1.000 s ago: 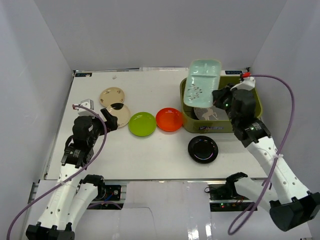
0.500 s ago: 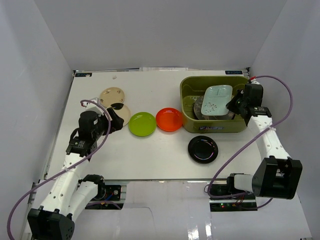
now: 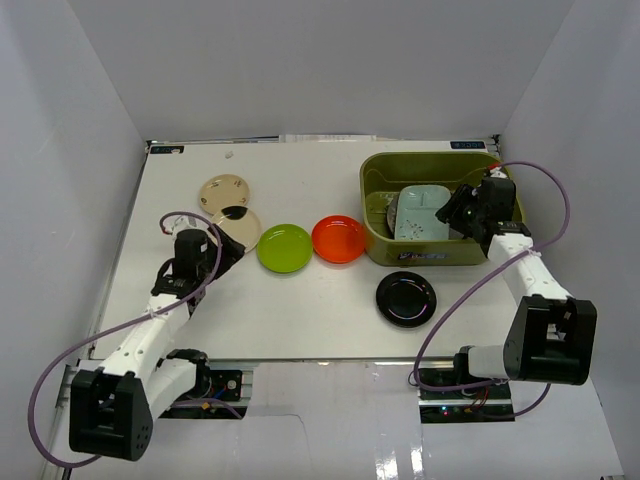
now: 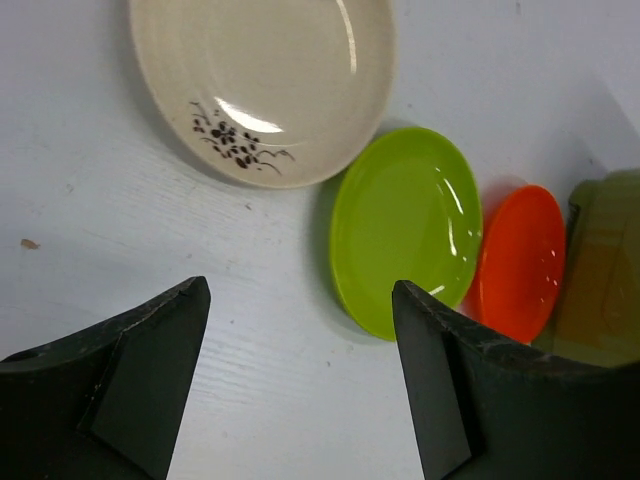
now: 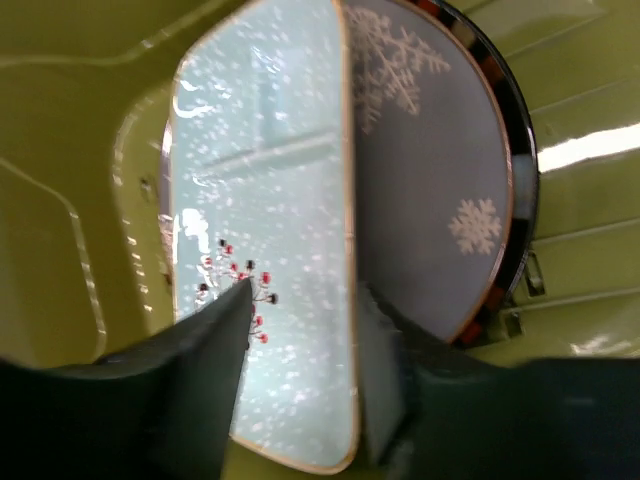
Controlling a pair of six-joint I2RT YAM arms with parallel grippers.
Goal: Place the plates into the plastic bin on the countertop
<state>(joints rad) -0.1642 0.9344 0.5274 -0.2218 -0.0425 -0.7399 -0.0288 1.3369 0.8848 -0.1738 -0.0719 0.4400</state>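
Since 1 second ago, the mint plate (image 3: 418,212), a rounded rectangle speckled white, has come down from high above the plastic bin (image 3: 430,160). It lies inside the bin, overlapping a grey round plate (image 5: 430,200) with white snowflakes and a dark rim. The bin is glossy olive green with a ribbed floor. The right hand (image 5: 305,292) reaches into it. Its fingers (image 5: 190,400) straddle the mint plate's edge at a narrow gap, and I cannot tell whether they pinch it.

The left arm has sunk lower along the white worktop (image 3: 300,310). The left hand (image 4: 298,290) is spread wide, holding nothing, near a cream plate (image 4: 270,80) with a dark sprig. A glossy lime green plate (image 4: 405,230) and an orange-red plate (image 4: 520,260) sit side by side. A black plate (image 3: 406,299) lies in front of the bin.
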